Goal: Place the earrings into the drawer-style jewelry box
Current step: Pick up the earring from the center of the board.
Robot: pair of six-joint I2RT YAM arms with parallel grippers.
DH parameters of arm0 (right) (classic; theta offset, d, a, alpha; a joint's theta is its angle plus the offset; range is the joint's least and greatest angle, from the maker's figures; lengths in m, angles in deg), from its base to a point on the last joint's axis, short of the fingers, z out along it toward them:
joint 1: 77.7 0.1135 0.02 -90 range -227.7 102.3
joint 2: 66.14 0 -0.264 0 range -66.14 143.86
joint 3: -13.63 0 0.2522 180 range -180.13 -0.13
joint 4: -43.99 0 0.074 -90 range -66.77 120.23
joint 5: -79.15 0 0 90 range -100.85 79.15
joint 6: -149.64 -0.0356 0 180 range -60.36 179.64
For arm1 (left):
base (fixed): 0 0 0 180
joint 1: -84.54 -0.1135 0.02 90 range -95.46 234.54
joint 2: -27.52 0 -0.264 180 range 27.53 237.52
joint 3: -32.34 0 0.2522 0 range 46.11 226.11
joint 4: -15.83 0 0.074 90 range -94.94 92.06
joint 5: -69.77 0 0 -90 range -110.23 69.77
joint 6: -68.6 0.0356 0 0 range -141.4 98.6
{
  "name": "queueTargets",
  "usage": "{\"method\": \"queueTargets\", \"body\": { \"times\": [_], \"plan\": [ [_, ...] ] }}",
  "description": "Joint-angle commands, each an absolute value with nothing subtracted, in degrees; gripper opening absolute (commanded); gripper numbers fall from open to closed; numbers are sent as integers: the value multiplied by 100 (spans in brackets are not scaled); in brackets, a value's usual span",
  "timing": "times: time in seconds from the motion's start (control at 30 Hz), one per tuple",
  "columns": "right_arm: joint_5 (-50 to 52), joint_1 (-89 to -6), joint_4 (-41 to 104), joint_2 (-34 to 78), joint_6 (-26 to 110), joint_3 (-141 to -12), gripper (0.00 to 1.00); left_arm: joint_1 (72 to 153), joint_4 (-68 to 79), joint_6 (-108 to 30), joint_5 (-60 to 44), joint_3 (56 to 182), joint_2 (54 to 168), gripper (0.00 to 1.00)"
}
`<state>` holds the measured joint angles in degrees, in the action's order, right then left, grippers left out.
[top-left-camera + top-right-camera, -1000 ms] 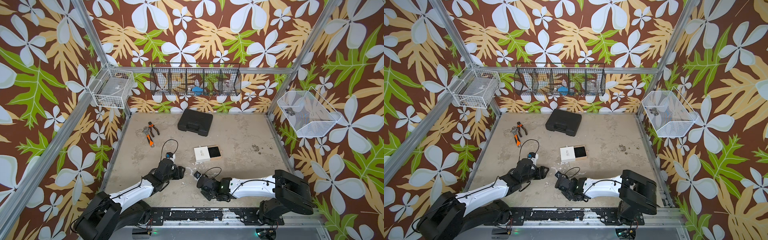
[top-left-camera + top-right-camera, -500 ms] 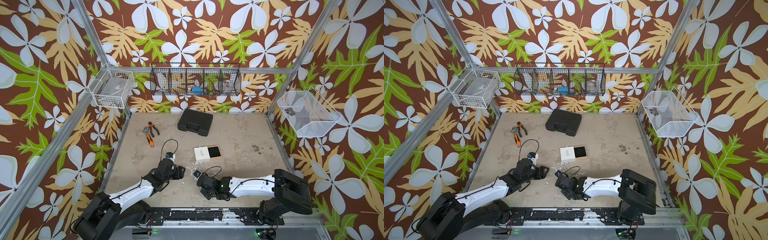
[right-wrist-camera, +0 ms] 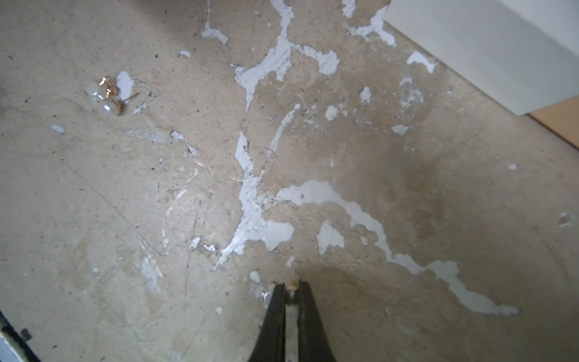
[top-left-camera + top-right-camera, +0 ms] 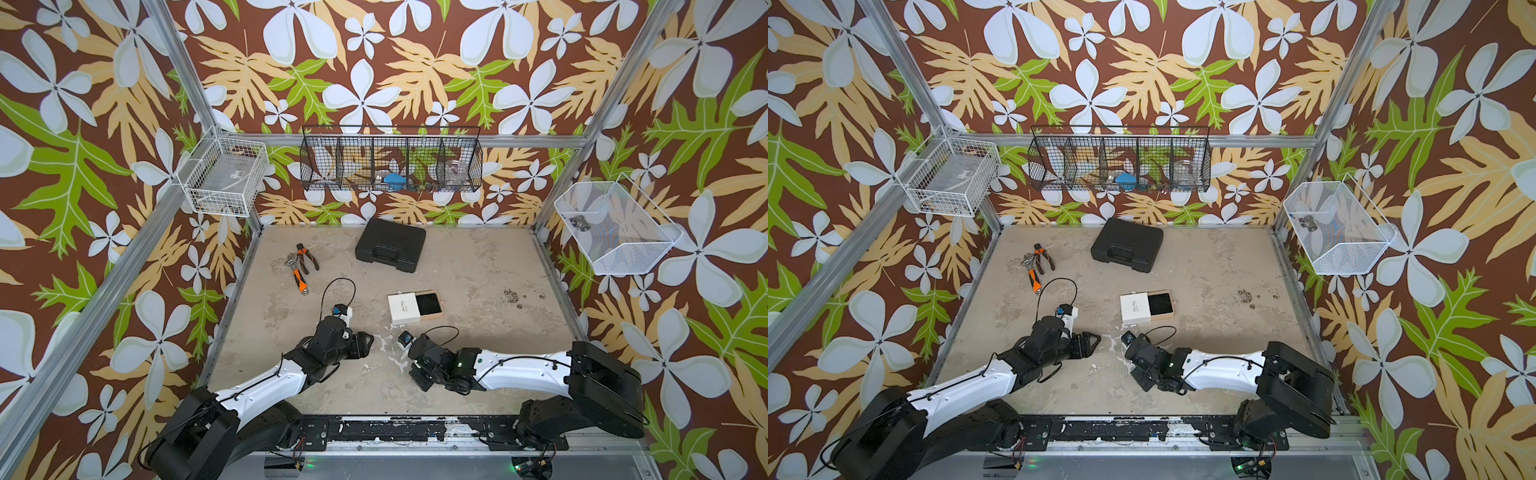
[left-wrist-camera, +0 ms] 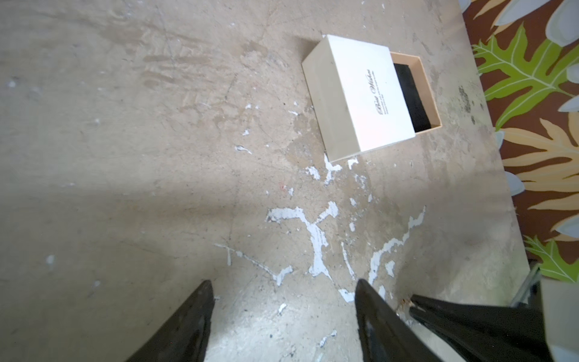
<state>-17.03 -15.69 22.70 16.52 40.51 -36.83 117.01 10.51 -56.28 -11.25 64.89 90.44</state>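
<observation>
Underneath everything, a worn beige counter (image 4: 478, 340), patched with white paint flecks. At the back, a closed black plastic case (image 4: 390, 246). Mid-counter, the drawer-style jewelry box (image 4: 402, 309): white card sleeve with faint dark print, tan tray slid partly out toward the right arm's side, black lining showing. Toward the back left, orange-handled pliers (image 4: 302, 268) lying flat. Just in front of the box, low over the counter, both arms' ends close together. For the left gripper (image 5: 282, 313): spread wide, nothing between the fingers, tips near those of its neighbour. For the right gripper (image 3: 292, 288): closed almost to touching, tips low at the counter, pinching a tiny gold speck (image 3: 293, 285), too small to identify. As for the earrings (image 3: 105, 97): lying loose on the counter, outside the box and apart from the right gripper's tips; two pearly beads with gold fittings, huddled against each other beside a white fleck. Seen clearly only from the right wrist; too small to pick out in both top views.
</observation>
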Motion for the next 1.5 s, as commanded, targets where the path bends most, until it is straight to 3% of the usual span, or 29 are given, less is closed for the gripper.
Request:
{"method": "queueTargets", "body": {
  "times": [0.0,0.4,0.8,1.0,1.47],
  "plan": [
    [-1364,-1669,2715,1397,4240,-3578,8,11699,1222,-5837,-488,6585,9070,72],
    [-861,-1856,4121,262,4766,-2996,6,11697,944,-6658,1280,7269,8972,72],
    [-763,-1900,4805,-203,5373,-2856,6,11705,250,-7009,2094,7903,8880,59],
    [-707,-1908,4888,-112,5472,-2914,5,11713,222,-6952,2372,7939,9101,45],
    [-510,-1909,4965,-30,5621,-2929,5,11732,800,-7247,2886,7839,9348,36]
  ]
}}
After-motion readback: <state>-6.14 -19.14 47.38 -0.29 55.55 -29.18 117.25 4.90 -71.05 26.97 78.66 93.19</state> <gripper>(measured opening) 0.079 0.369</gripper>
